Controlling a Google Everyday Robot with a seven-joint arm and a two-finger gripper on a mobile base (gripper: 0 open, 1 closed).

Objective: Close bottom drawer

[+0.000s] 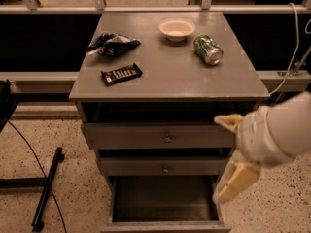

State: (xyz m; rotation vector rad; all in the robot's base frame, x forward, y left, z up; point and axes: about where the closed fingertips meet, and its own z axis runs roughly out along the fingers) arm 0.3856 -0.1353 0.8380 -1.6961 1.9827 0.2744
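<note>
The bottom drawer [163, 200] of the grey-brown cabinet [170, 76] is pulled far out. Its dark, empty inside shows, and its front panel [165, 226] is at the lower edge of the view. My gripper [221, 159] is at the right front of the cabinet, level with the middle drawer [163, 167] and above the bottom drawer's right wall. Its two pale fingers are spread apart, one finger [228, 121] up by the top drawer [160, 136], the other finger [236, 181] lower. It holds nothing. The white arm [282, 130] comes in from the right.
On the cabinet top lie a dark snack bag [112, 43], a chocolate bar [121, 74], a white bowl [177, 29] and a green can [208, 49] on its side. A black stand [46, 188] and cable lie on the floor at left. A railing runs behind.
</note>
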